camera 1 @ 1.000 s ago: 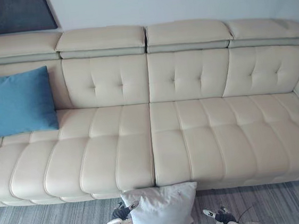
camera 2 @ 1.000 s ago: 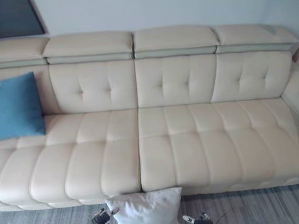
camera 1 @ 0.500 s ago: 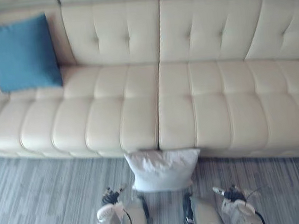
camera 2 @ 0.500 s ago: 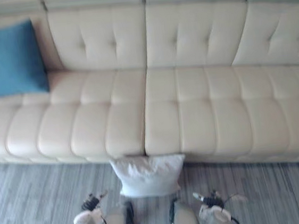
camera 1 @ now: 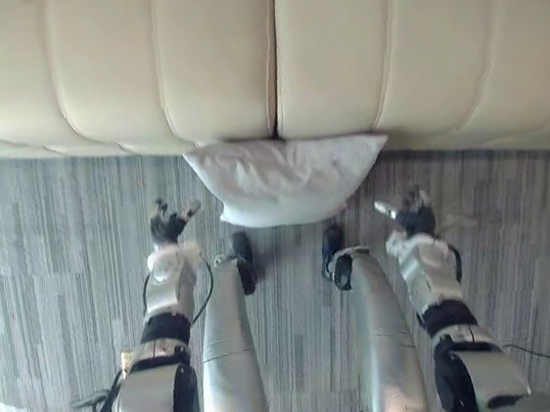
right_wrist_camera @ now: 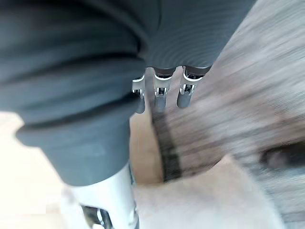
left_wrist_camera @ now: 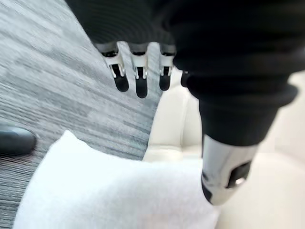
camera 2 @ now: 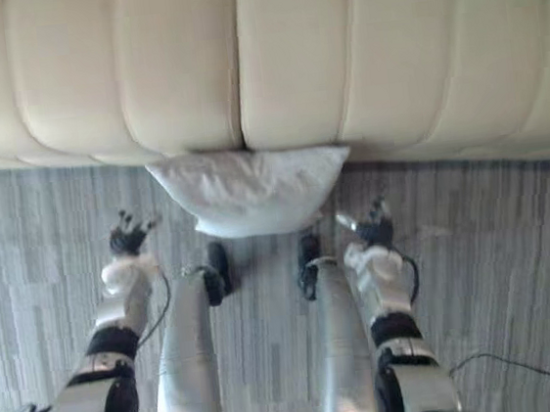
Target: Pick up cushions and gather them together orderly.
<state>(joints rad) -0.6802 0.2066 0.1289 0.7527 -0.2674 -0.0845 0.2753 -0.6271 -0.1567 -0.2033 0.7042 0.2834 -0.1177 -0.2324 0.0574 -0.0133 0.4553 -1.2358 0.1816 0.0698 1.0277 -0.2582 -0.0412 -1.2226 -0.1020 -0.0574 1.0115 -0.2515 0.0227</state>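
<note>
Left hand (camera 1: 171, 223): fingers straight and spread, empty, just beside the white cushion (camera 1: 287, 179).
Right hand (camera 1: 411, 216): fingers relaxed and apart, empty, near the white cushion's other corner.
White cushion: on the carpet floor (camera 1: 43, 250), against the sofa (camera 1: 268, 49) front.

Soft, even light falls across the cream sofa (camera 1: 221, 64), and we see a pale sheen running along the rolls of its leather seat. A dark band of shadow lies on the grey carpet (camera 1: 43, 250) under the sofa's front edge, to the right of the white cushion (camera 1: 287, 180). From the left wrist the white cushion glares almost pure white, with the left hand (left_wrist_camera: 141, 86) in shade against it. From the right wrist, the sofa washes out to a pale glow.
</note>
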